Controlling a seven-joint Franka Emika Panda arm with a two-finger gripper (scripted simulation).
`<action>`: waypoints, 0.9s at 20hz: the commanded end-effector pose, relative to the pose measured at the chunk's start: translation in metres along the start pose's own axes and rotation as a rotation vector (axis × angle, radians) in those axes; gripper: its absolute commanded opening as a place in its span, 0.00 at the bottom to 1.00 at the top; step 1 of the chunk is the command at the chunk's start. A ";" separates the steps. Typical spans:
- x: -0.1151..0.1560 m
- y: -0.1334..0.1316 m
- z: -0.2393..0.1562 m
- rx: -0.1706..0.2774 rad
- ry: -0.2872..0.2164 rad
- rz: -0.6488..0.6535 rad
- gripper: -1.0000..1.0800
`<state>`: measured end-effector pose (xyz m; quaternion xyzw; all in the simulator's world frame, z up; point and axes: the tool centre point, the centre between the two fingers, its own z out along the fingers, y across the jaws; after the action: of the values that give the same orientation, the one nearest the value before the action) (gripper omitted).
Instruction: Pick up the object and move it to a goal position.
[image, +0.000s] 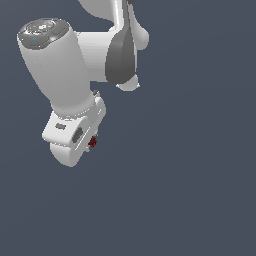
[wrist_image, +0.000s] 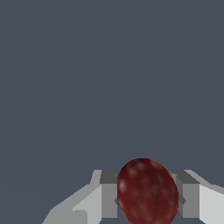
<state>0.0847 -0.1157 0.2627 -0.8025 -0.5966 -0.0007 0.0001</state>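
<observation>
Clamping dark red ball (wrist_image: 147, 192) btwn both fingers, gripper (image: 92, 141) sits w/ open space all round.

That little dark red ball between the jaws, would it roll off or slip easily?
Probably yes. The ball looks rounded, so set down it would likely roll. Its surface shows glossy highlights, hinting it may be slippery. It keeps its shape between the fingers, so it seems fairly stiff.

object: ball (wrist_image: 147, 192) | look: dark red, glossy, roughly oval, faint seam down its face | size: tiny against the tool (image: 89, 144) | place: between the two fingers (wrist_image: 109, 194), touching both | exterior view: only a red speck at the tool's tip
</observation>
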 end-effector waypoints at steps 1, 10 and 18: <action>-0.008 0.004 -0.024 0.001 0.000 0.000 0.00; -0.023 0.014 -0.074 0.001 0.000 0.001 0.00; -0.028 0.018 -0.087 0.001 -0.001 0.002 0.00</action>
<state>0.0936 -0.1469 0.3487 -0.8031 -0.5959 -0.0003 -0.0001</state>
